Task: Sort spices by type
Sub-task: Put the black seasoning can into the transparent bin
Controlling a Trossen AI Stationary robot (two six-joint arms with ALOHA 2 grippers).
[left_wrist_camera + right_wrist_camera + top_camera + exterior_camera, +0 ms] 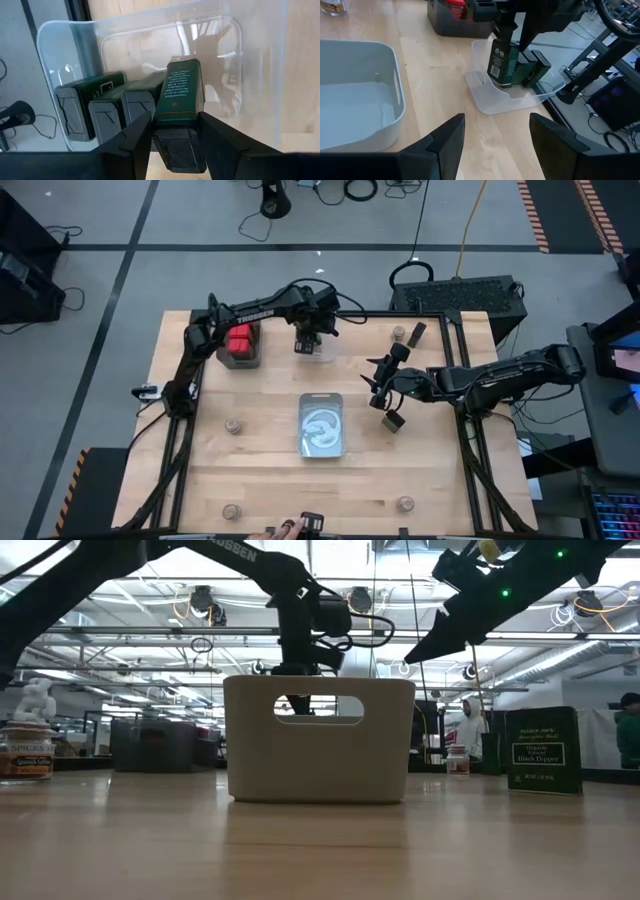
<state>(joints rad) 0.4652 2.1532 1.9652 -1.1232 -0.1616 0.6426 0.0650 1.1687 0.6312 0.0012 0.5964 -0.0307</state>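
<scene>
My left gripper (306, 340) is over the clear bin (322, 356) at the table's far side, shut on a dark green boxy spice tin (178, 95). Three more dark green tins (107, 107) stand upright in that bin. Red boxy spices (240, 340) sit in a dark bin to its left. My right gripper (384, 388) hangs open above the table, right of the pale rectangular bin (322, 425). A dark green tin (394, 420) stands on the table just near of it. Another dark green tin (417, 333) and round jars (233, 426) (405, 503) (398, 333) stand scattered on the table. My left gripper pinches the dark green tin by its capped upper end (179, 141) between the two fingers (137, 137), coming from above and pointing down. The tin (501, 62) hangs upright below the fingers, its lower end inside the clear bin beside the other tins. Whether it rests on the bin floor I cannot tell.
The pale bin (355, 100) stands in the table's middle and hides the far side in the low view (320, 740). Another jar (231, 511) and a black tin (312, 523) are near the near edge. A dark case (455, 295) lies beyond the far edge.
</scene>
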